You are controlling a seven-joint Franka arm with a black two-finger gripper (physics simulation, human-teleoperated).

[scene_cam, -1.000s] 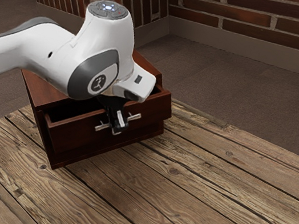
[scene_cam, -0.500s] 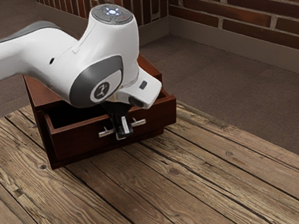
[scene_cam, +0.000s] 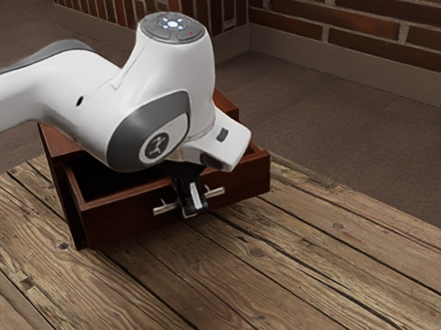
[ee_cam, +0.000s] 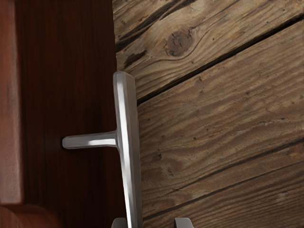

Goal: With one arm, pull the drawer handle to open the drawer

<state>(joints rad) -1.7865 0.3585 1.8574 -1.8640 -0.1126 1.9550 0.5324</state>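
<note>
A bench (scene_cam: 308, 300) of rough wooden planks runs across the foreground, with a brick wall and a dull brown floor behind it. A large white robot arm (scene_cam: 127, 114) reaches in from the exterior view's left and bends down over a small dark-red wooden cabinet (scene_cam: 52, 140) that sits on the bench at that same side.

The cabinet's single drawer (scene_cam: 240, 177) stands partly pulled out toward the exterior view's right, with a shadowed gap open behind its front panel. It looks well on its way, though how far the drawer can slide is not clear.

A slim silver bar handle (scene_cam: 216, 192) is fixed to the drawer front on short posts, which hold it a little off the wood and leave room for a finger to slip behind it.

The black end effector (scene_cam: 190, 207) comes down from above onto the middle of that handle. In the wrist view the handle (ee_cam: 126, 142) runs straight down toward the hand, with the drawer front (ee_cam: 66, 95) on one side and bare bench planks (ee_cam: 213, 118) on the other. The fingers (ee_cam: 118, 222) are spread and straddle the bar. The one on the drawer side sits right against it, while the other stands a little clear on the bench side. This looks like a hook rather than a pinch, suited to dragging the drawer outward.
</note>
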